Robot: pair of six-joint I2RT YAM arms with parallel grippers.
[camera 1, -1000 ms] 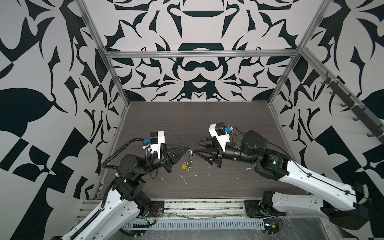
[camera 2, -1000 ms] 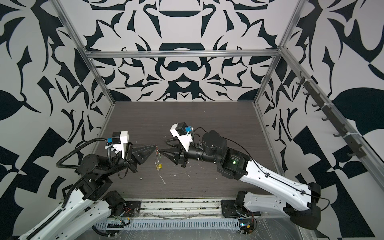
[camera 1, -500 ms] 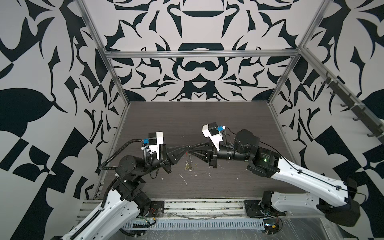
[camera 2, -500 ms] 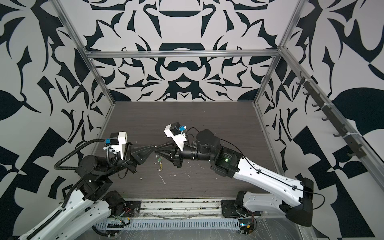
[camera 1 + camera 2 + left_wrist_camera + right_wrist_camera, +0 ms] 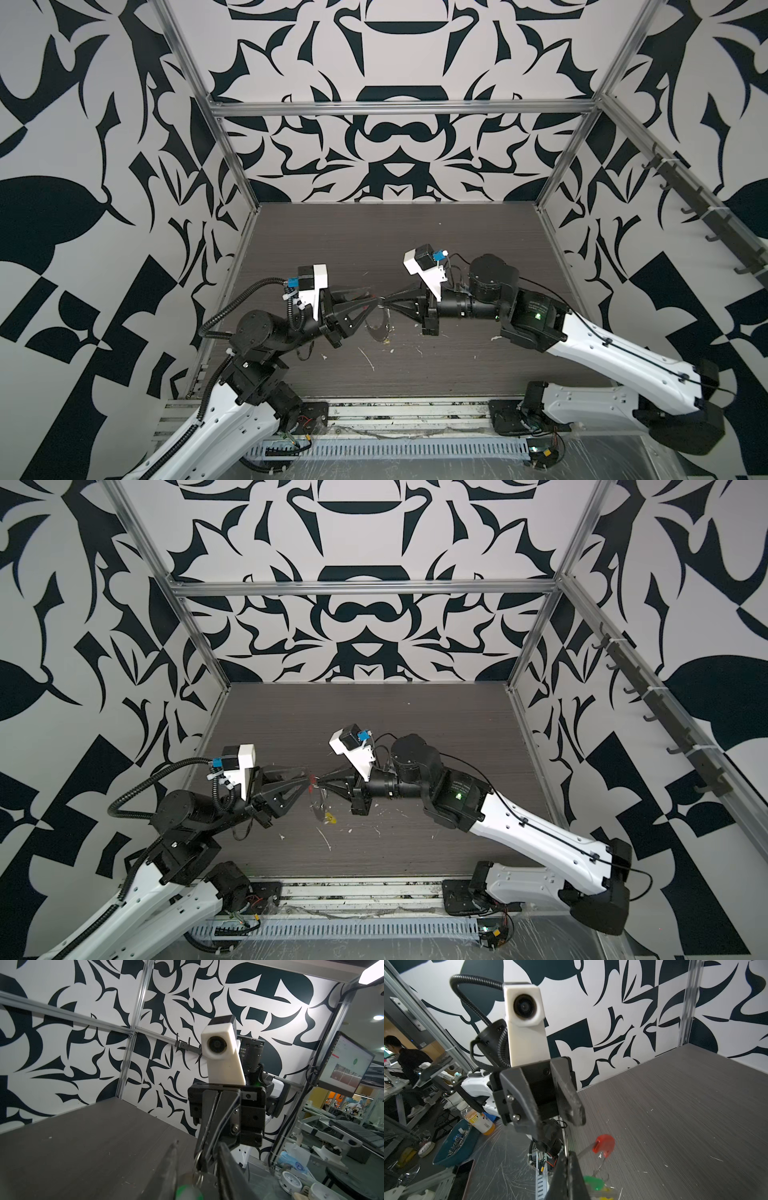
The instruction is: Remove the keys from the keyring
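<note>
Claws: the left claw point(image 5: 375, 301) is on the left and the right claw point(image 5: 389, 302) on the right, tip to tip above the table point(image 5: 374, 232), near its front middle.
Keyring: the keyring point(image 5: 377, 328) hangs just under the meeting tips.
Keys: the keys point(image 5: 593, 1183) dangle at the keyring's lower end, below the right claw.
Scraps: scraps point(image 5: 368, 359) lie on the table, in front of the claws.

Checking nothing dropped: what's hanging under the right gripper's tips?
The keyring hangs from the shut right gripper, carrying a red key, a green key and a yellow key partly covered by the green one. The bunch hangs clear of the table.
</note>
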